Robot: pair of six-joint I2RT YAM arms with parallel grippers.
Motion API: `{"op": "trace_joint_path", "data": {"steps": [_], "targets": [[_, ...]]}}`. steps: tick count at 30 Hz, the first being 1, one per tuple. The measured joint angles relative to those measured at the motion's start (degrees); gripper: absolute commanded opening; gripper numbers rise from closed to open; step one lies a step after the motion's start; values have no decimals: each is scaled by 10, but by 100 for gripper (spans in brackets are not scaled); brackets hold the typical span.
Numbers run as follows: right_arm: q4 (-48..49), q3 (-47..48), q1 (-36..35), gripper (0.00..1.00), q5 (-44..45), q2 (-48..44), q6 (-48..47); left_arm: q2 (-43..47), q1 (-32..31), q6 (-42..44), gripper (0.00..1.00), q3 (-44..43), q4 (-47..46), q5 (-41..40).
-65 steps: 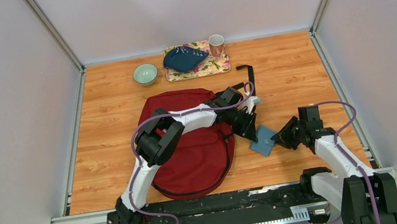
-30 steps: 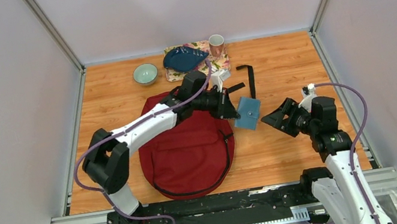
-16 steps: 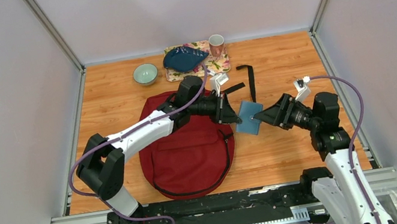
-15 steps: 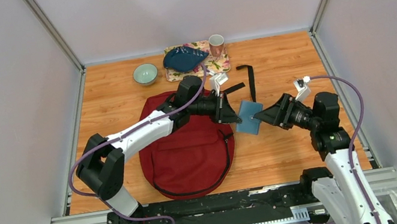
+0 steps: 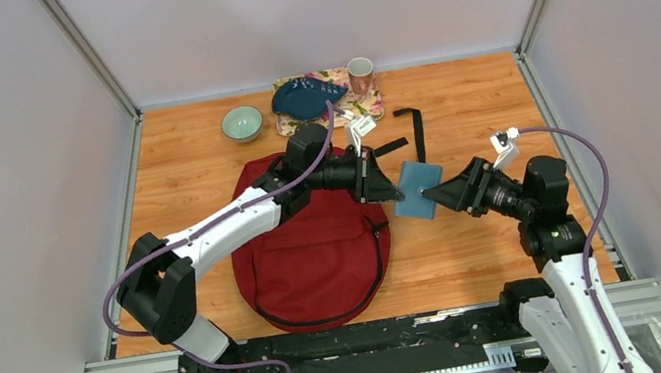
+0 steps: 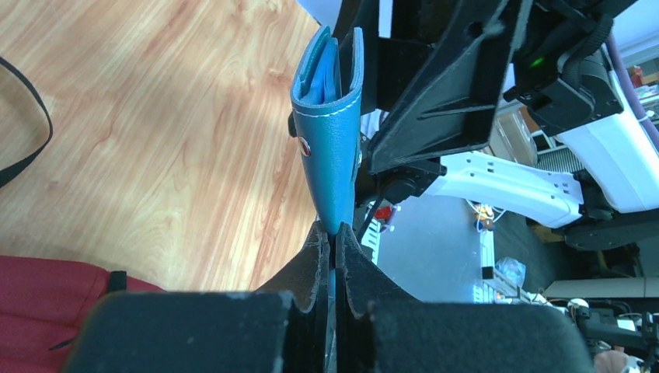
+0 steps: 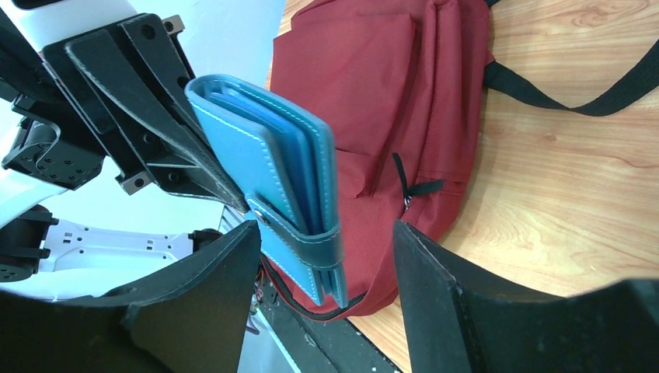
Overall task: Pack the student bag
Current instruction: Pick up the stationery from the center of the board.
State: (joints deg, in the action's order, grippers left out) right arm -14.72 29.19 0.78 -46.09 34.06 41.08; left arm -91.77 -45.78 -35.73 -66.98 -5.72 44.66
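Wood-grain table (image 5: pixel 494 98), walled in by pale grey panels, is carrying the whole scene. The student bag (image 5: pixel 318 259), dark red with black trim, is lying flat on the near left-centre of the table, and no pocket or main opening is showing as gaping from above.

The left gripper (image 5: pixel 386 189) is reaching out over the bag's right edge, with its jaws pinched tight on one edge of a blue wallet (image 5: pixel 416 189). It is holding the wallet in the air just right of the bag.

The right gripper (image 5: pixel 436 194) is coming in from the right. Its jaws are standing wide on either side of the wallet's free end, not yet closed on it.

By the look of it, the wallet is being passed between arms, so packing is at an early stage. Nothing is visibly going into the bag yet, and opening it and inserting the wallet both appear to be left.

At the far edge, a green bowl (image 5: pixel 242 122), a floral tray (image 5: pixel 336 121) and a cup (image 5: pixel 360 73) are sitting apart from the action.
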Motion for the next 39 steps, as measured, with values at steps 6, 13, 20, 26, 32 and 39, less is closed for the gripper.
{"op": "trace_joint_path", "data": {"steps": [6, 13, 20, 26, 32, 39], "targets": [[15, 0, 0, 58, -21, 0, 14, 5, 0, -11, 0, 8, -19, 11], [61, 0, -2, 49, -56, 3, 42, 4, 0, -33, 0, 16, -47, 24], [90, 0, -19, 32, -75, 6, 62, 3, 0, -60, 0, 18, -81, 41], [95, 0, -19, 31, -76, 1, 71, -1, 0, -65, 3, 19, -86, 41], [93, 0, -19, 21, -74, -1, 71, -1, 0, -56, 5, 19, -74, 32], [86, 0, -22, 0, -74, -1, 71, 0, 1, -30, 50, 19, -48, 21]]}}
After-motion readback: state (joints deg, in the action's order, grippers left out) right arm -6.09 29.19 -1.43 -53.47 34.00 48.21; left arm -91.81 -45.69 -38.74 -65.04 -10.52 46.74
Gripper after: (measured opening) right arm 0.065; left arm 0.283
